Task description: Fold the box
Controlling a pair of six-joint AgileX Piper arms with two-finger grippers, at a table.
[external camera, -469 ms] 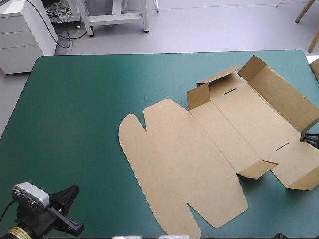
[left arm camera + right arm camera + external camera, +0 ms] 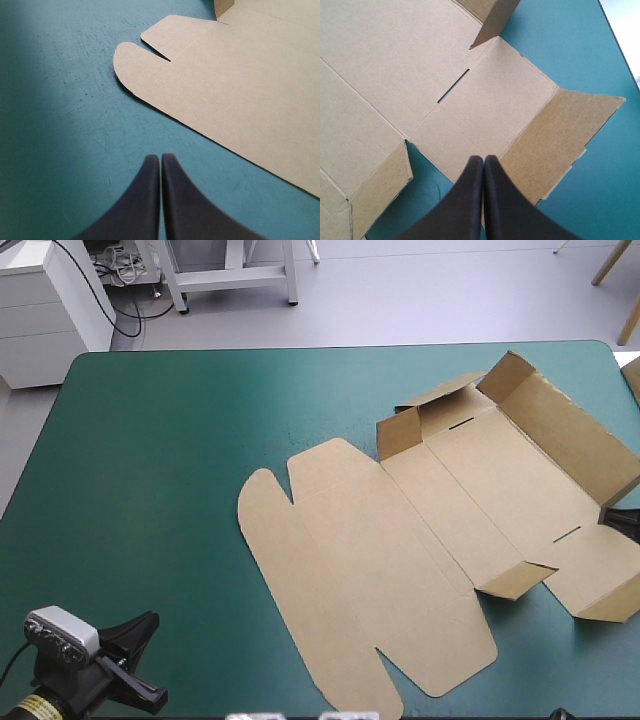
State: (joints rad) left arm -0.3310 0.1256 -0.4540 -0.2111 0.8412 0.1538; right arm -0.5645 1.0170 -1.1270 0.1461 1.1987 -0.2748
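The brown box (image 2: 440, 530) lies as a cut sheet on the right half of the table. Its rounded lid flaps lie flat toward the middle, and its far wall (image 2: 570, 425) and small end flaps are raised. My left gripper (image 2: 161, 159) is shut and empty over bare teal-green cover near the front left corner (image 2: 140, 640). The lid's rounded flap (image 2: 145, 60) lies ahead of it. My right gripper (image 2: 483, 160) is shut and empty at the box's right end (image 2: 618, 518), high over a flat panel beside a slot (image 2: 453, 86). A half-raised flap (image 2: 560, 135) stands next to it.
Bare teal-green cover (image 2: 150, 490) fills the table's left half. A sliver of brown board (image 2: 632, 375) shows at the table's far right edge. The front edge runs close behind the left gripper.
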